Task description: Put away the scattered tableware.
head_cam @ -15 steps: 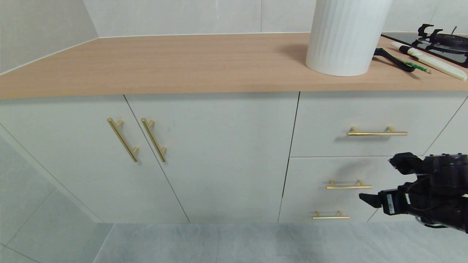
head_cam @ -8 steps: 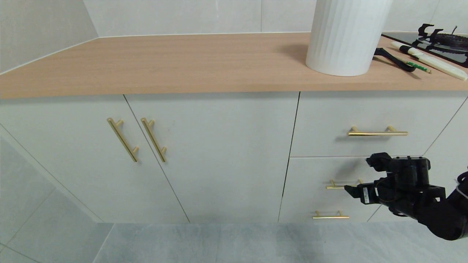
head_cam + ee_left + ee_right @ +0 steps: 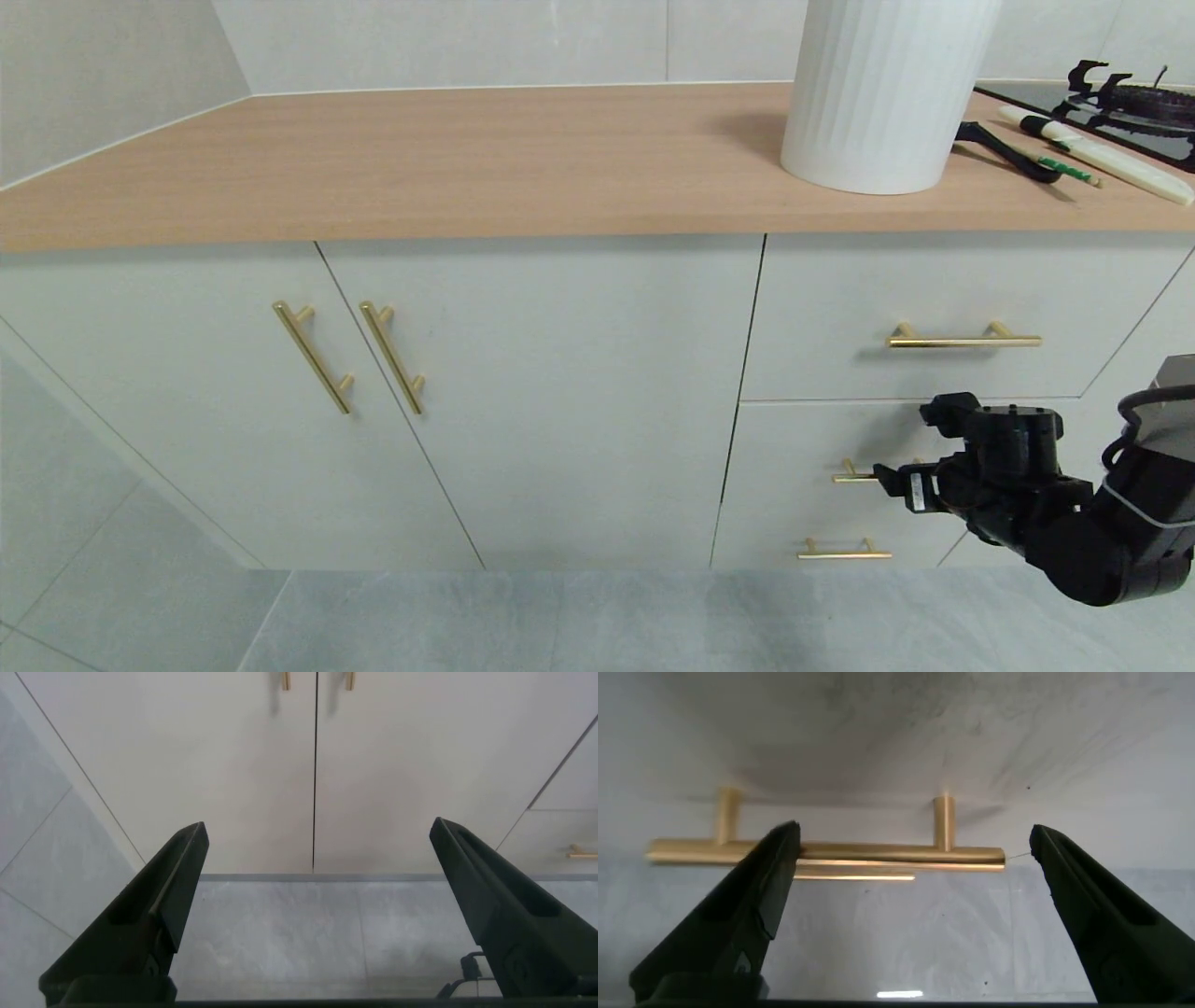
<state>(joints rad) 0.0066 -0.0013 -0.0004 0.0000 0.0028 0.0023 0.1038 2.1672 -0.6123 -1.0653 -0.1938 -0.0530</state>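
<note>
Scattered tableware lies at the right end of the wooden countertop [image 3: 448,159]: a black-handled utensil [image 3: 1008,152], green-tipped chopsticks [image 3: 1067,169] and a long white utensil [image 3: 1106,156]. My right gripper [image 3: 908,445] is open, low in front of the drawer stack, its fingertips right at the middle drawer's gold handle [image 3: 851,477]. In the right wrist view this handle [image 3: 827,851] runs across between the open gripper's [image 3: 910,840] two fingers, close ahead. My left gripper [image 3: 318,835] is open and holds nothing, facing the foot of the cabinet doors [image 3: 315,765] and the floor.
A tall white ribbed container [image 3: 878,93] stands on the counter beside the tableware. A black stove grate [image 3: 1134,101] sits at the far right. The top drawer handle [image 3: 963,341] and bottom drawer handle [image 3: 845,554] are shut against the fronts. Two cabinet door handles [image 3: 355,355] lie left.
My right gripper has moved left and in toward the drawer fronts, ending at the middle drawer's handle. Nothing on the counter has moved.
</note>
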